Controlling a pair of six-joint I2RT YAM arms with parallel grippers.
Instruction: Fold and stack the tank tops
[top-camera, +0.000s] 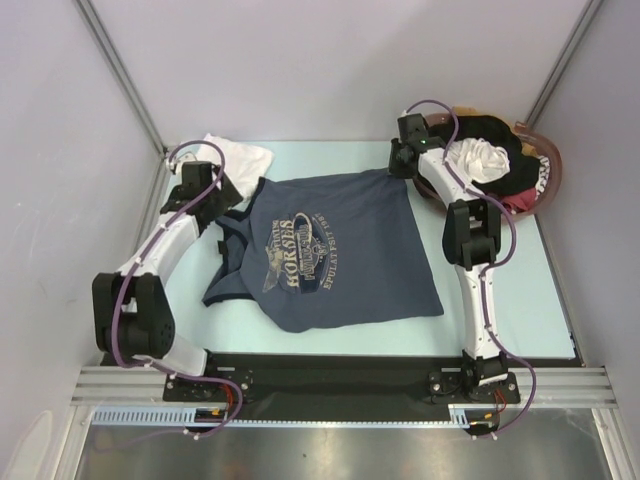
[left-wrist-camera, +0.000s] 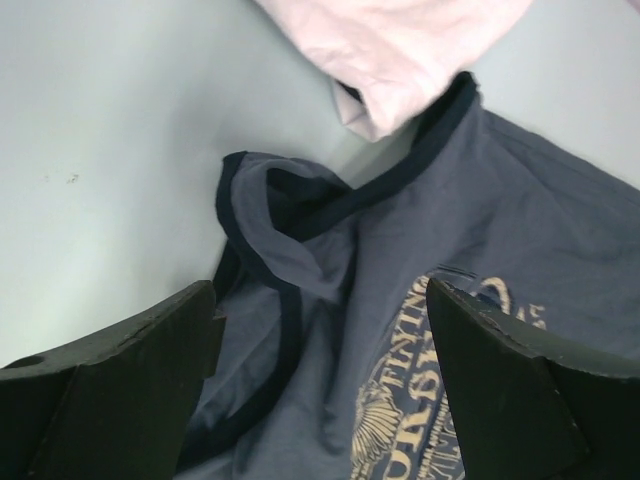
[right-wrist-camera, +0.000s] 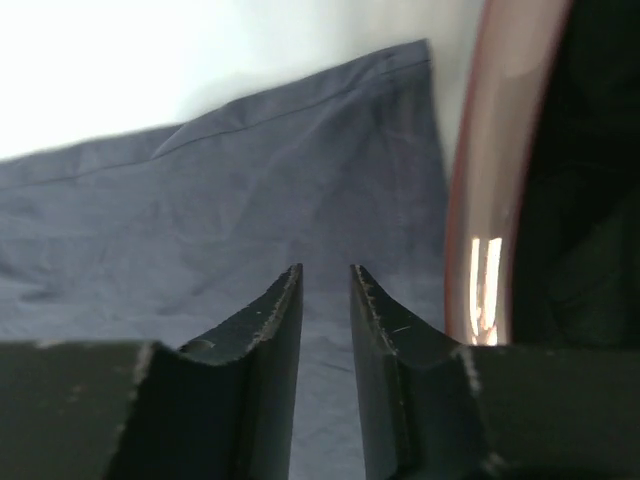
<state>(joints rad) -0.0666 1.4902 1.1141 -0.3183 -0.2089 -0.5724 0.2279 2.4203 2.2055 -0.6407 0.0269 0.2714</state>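
Blue tank top (top-camera: 330, 250) flat, unfolded; white top (top-camera: 240, 155) folded aside. My left gripper (left-wrist-camera: 320, 290) agape; right gripper (right-wrist-camera: 325, 270) narrowed, grip unclear.

This is a robot lab's test cell. Plain pale panel walls (top-camera: 330, 60) close in the light blue table (top-camera: 520, 290) on three sides. Along the table's near edge, an aluminium rail (top-camera: 120, 385) carries the cabled left arm (top-camera: 160, 250) and right arm (top-camera: 475, 270).
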